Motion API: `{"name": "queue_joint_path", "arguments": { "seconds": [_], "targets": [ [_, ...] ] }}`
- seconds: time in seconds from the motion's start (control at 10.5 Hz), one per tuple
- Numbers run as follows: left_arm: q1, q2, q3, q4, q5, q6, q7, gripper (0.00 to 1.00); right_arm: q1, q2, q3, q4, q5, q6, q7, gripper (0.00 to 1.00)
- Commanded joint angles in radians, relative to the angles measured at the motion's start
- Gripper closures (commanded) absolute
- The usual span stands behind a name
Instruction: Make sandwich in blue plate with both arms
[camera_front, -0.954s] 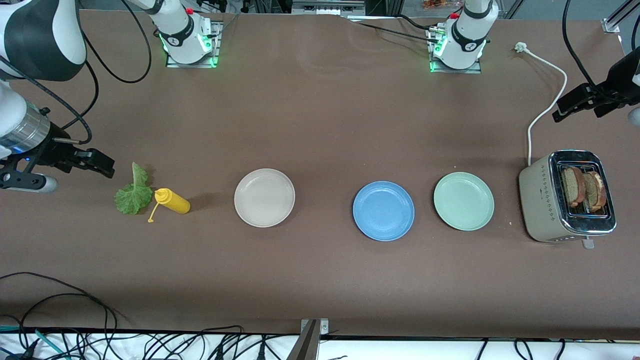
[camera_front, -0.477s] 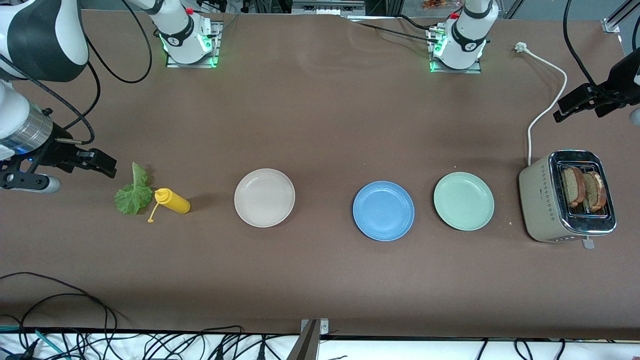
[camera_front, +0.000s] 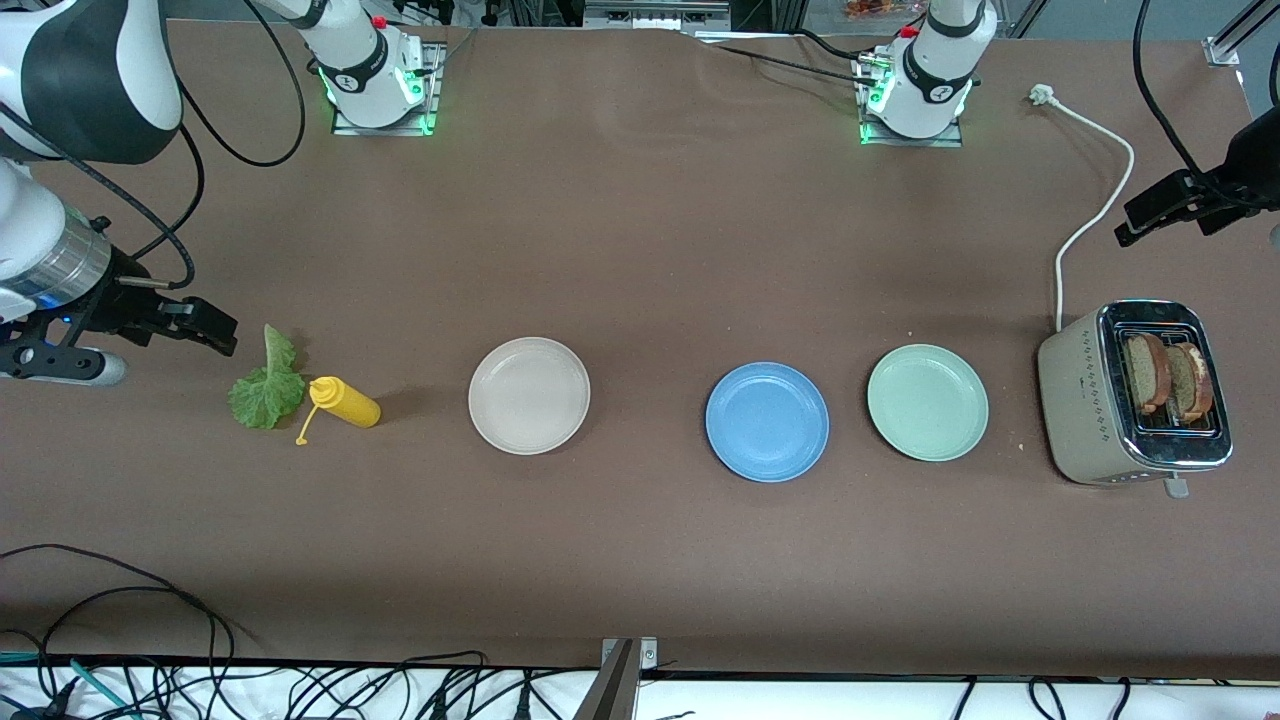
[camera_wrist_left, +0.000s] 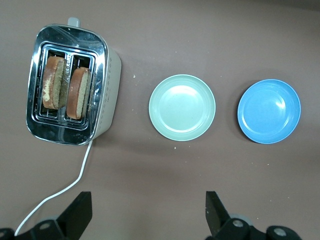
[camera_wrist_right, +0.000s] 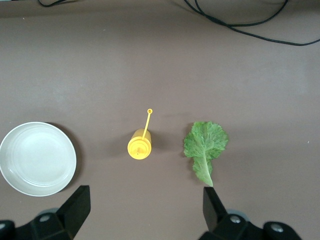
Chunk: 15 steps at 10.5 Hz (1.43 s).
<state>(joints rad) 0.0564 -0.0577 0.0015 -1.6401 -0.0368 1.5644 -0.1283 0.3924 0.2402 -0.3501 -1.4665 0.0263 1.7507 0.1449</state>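
Drift is the only change: over the last second both arms have shifted slightly while every item on the desk (camera_front: 640, 250) has stayed put. The right gripper (camera_front: 205, 328), empty with its jaws spread wide, has edged a little closer to the lettuce leaf (camera_front: 266, 385), which lies flat beside the yellow squeeze bottle (camera_front: 344, 401) at the right arm's end of the desk. The left gripper (camera_front: 1160, 205), also wide open and holding nothing, has moved slightly sideways, over the desk near the white power cord (camera_front: 1095, 215).

Both bread slices (camera_front: 1165, 375) stand in the toaster's slots. The blue plate (camera_front: 767, 421) sits bare between the off-white plate (camera_front: 529, 395) and the mint-green plate (camera_front: 927, 402).

Nothing has been gripped, so sandwich assembly looks barely begun; each arm seems to be lining up on its own ingredient.
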Motion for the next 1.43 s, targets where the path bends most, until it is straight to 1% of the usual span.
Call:
{"name": "queue_joint_path", "arguments": {
  "seconds": [0.0,1.34],
  "targets": [
    [0.016,0.009,-0.003,0.019,0.032,-0.020,0.016,0.00,0.003,0.001,0.000,0.009,-0.012,-0.007,0.005,0.00],
    [0.026,0.015,-0.003,0.019,0.032,-0.020,0.013,0.00,-0.001,0.011,-0.001,0.011,-0.012,0.016,-0.008,0.00]
  ]
}}
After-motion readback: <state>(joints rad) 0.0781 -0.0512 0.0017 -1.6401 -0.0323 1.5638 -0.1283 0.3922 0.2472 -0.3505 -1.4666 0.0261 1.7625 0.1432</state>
